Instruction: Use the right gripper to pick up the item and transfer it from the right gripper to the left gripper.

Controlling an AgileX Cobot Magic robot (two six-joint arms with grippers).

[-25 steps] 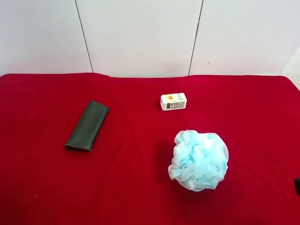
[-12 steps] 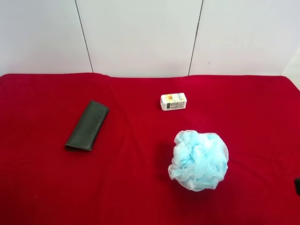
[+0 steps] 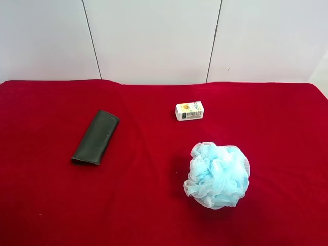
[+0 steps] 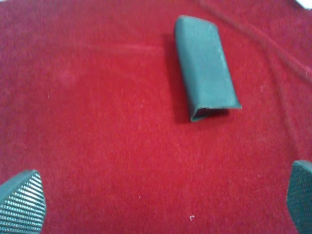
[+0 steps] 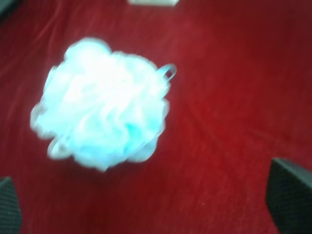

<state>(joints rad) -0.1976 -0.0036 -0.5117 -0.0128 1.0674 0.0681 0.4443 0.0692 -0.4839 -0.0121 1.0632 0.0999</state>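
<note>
The item (image 3: 96, 137) is a long, flat case of dark blackish-green, lying flat on the red cloth (image 3: 143, 205) toward the exterior high view's left. It sits at a slant, its far end rounded and its near end squared off. In the left wrist view the item (image 4: 205, 67) shows a fine grained surface and, at one short end, a folded edge with a narrow dark opening. Nothing touches it, and bare cloth lies all around it.

The left gripper (image 4: 156, 204) hangs above the cloth well short of the case. Only its two ribbed fingertips (image 4: 22, 202) show at the corners of its own view, set wide apart with nothing between them.

The right gripper (image 5: 146, 204) hovers over the other side of the cloth, its dark pads (image 5: 290, 195) likewise spread wide and empty. Just ahead of it, blurred in that view, sits a pale blue bath puff (image 5: 102, 102) with a small loop at one side. From the high camera the bath puff (image 3: 217, 175) rests well apart from the case, and a small white box (image 3: 189, 110) stands beyond it, nearer the white panelled wall (image 3: 154, 36).

Compared with a second ago, the case, puff and box lie exactly where they were. The small dark shape at the high view's right edge is gone.
</note>
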